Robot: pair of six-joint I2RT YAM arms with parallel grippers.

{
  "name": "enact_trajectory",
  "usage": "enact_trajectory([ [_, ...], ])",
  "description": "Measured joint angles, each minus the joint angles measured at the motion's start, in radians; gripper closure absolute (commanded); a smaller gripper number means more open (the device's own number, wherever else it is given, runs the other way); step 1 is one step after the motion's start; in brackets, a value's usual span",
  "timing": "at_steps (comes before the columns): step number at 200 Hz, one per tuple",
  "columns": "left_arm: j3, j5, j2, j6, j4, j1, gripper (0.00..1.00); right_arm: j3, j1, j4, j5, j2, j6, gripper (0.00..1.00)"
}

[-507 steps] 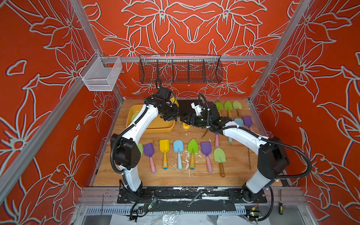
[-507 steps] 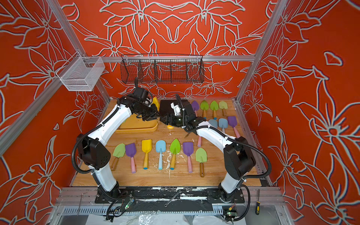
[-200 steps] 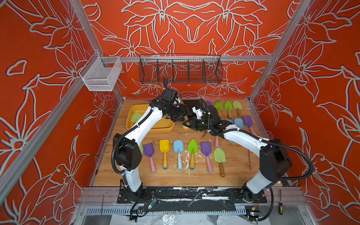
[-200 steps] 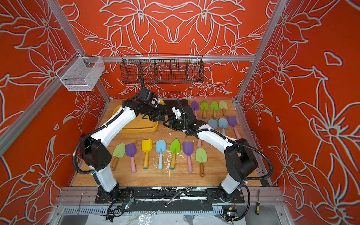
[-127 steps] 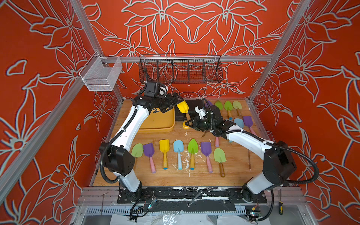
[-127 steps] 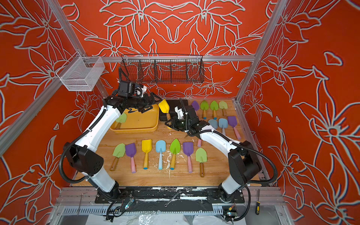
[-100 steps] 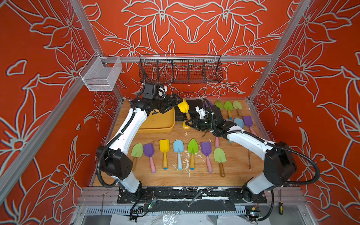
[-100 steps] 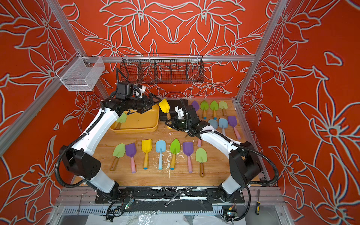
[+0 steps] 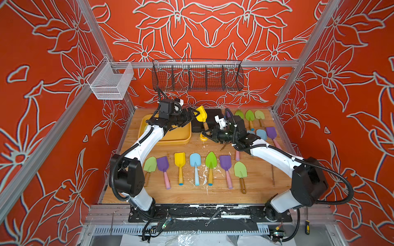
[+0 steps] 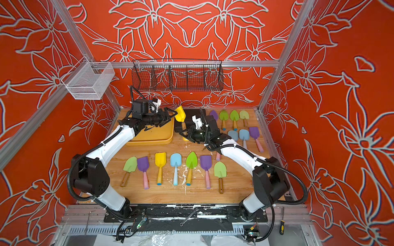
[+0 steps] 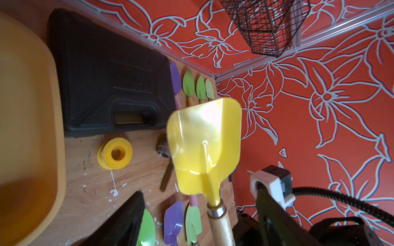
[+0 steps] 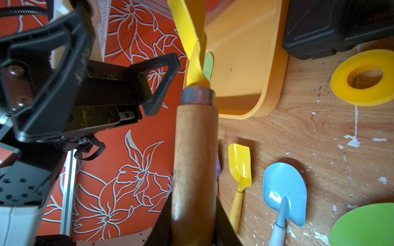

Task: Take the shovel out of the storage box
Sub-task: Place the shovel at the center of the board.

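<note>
Right claw clamps the yellow plastic shovel with a wooden handle, left claw gapes empty; I'd lower it gently right of the shallow yellow plastic tub.

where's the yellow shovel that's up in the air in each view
Both top views: the raised yellow shovel is rear centre, blade up, between the yellow tub and the black case.
Left wrist: centre, blade facing the camera.
Right wrist: centre, wooden handle nearest the camera.
Shared landmark: the black case.
</note>
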Motion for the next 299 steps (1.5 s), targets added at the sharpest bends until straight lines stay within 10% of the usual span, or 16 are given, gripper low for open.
enact_trajectory([
  [179, 0.039, 0.049, 0.087, -0.036, 0.126, 0.006, 1.00, -0.008, -0.008, 0.085, -0.052, -0.013, 0.096, 1.00],
  [227, 0.121, -0.012, 0.088, 0.027, -0.048, 0.003, 1.00, 0.069, -0.013, -0.137, -0.015, -0.021, -0.060, 0.45],
  [299, 0.315, -0.249, 0.117, 0.148, -0.369, -0.076, 1.00, 0.446, 0.003, -0.694, 0.231, 0.042, -0.435, 0.39],
])
